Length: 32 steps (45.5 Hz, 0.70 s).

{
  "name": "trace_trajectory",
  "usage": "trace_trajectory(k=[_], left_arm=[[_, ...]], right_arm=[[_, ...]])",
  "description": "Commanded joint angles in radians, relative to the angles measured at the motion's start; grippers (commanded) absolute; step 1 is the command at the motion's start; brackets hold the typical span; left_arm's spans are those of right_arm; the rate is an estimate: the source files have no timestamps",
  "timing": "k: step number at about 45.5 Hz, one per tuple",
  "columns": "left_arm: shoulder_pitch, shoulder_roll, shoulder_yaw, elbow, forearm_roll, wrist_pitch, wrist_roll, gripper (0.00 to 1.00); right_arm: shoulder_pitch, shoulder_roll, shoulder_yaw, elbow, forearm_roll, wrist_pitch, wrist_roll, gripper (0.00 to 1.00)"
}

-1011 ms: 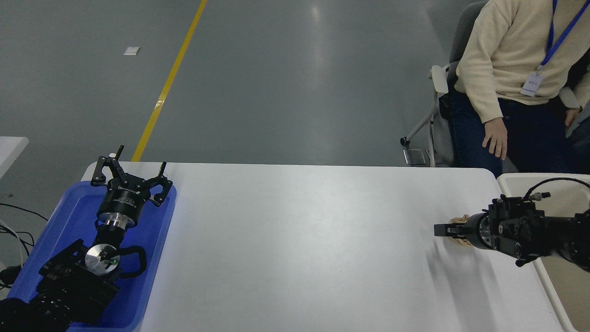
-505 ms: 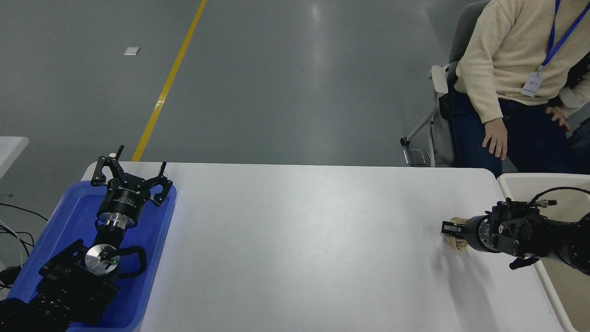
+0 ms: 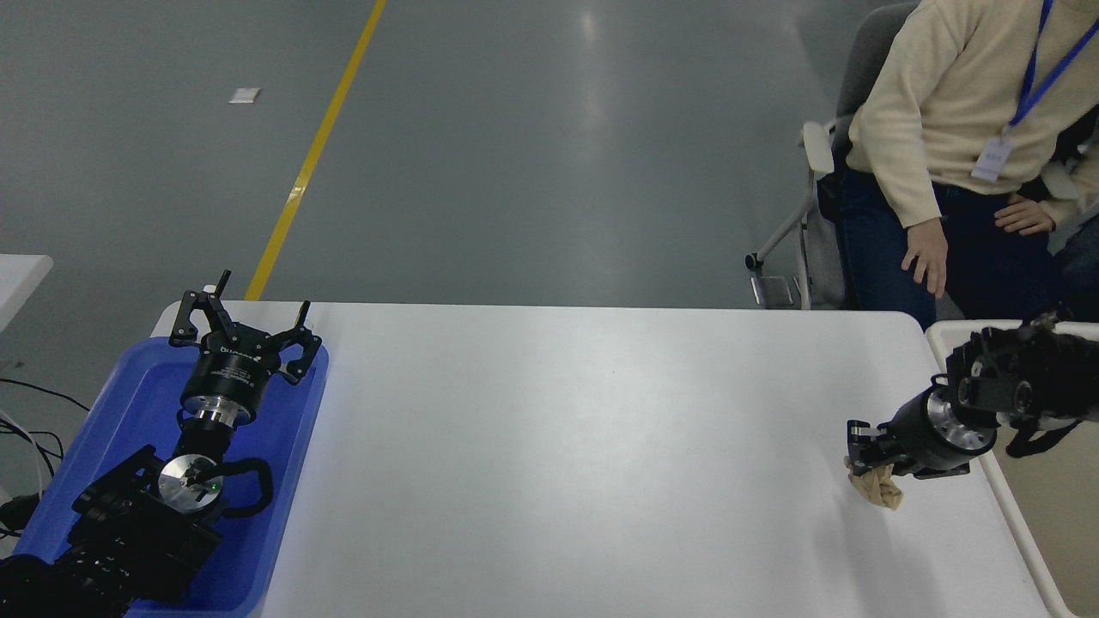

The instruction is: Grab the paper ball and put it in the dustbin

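My right gripper (image 3: 861, 451) pinches the paper ball (image 3: 876, 487), wad hanging below the fingertips over the table's right end; dustbin (image 3: 996, 481) lies just right. Left gripper (image 3: 240, 326) parked, spread.

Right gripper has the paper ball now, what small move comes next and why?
Probably carry it right, over the dustbin rim. The right gripper is shut on the paper ball, which hangs over the table just beside the bin, not yet above it.
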Motion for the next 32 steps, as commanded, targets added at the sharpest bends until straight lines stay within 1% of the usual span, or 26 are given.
trace_trajectory(k=[1, 6, 13, 27, 32], left_arm=[[0.001, 0.000, 0.000, 0.000, 0.000, 0.000, 0.000, 1.00], [0.001, 0.000, 0.000, 0.000, 0.000, 0.000, -0.002, 1.00], [0.001, 0.000, 0.000, 0.001, 0.000, 0.000, -0.002, 1.00], [0.001, 0.000, 0.000, 0.000, 0.000, 0.000, -0.002, 1.00], [0.001, 0.000, -0.001, 0.000, -0.002, 0.000, -0.002, 1.00]], right_arm=[[0.326, -0.076, -0.058, 0.224, -0.033, 0.130, 0.000, 0.00], [0.475, -0.119, -0.087, 0.298, -0.044, 0.130, 0.000, 0.00], [0.640, -0.152, -0.129, 0.327, -0.045, 0.130, 0.000, 0.00], [0.941, -0.162, -0.238, 0.376, -0.044, 0.130, 0.000, 0.00], [0.966, -0.162, -0.255, 0.382, -0.044, 0.130, 0.000, 0.00]])
